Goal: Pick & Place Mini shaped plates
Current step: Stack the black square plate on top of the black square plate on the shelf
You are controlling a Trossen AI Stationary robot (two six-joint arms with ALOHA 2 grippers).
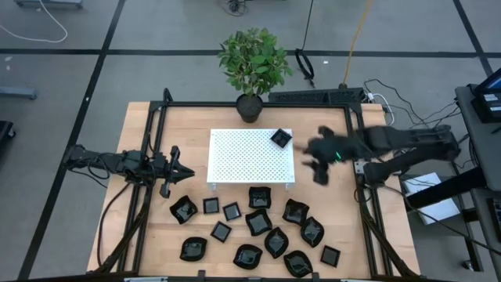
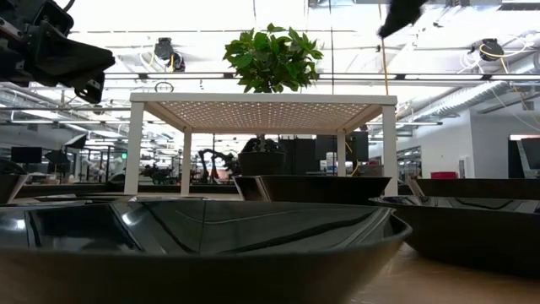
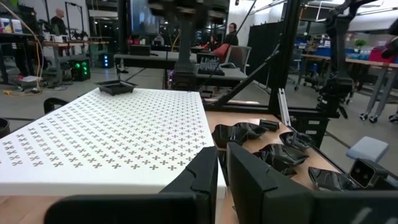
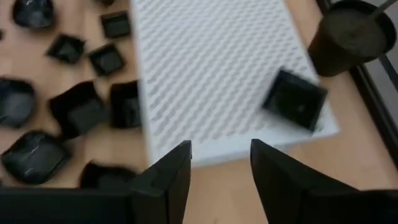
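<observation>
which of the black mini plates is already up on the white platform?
Only the small square plate at the white perforated platform's corner nearest the potted plant. All the other plates lie on the wooden table in front of the platform.

Around your light wooden table you see a grey tiled floor crossed by dark seams, with loose cables. Beyond it, a bright open workshop: white ceiling beams, dark partition screens, cluttered benches, people standing far back.

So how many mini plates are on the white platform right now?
1: a square plate at the far corner of the white platform, on the right arm's side, near the plant pot. The platform top is fully visible, so none are hidden.
</observation>
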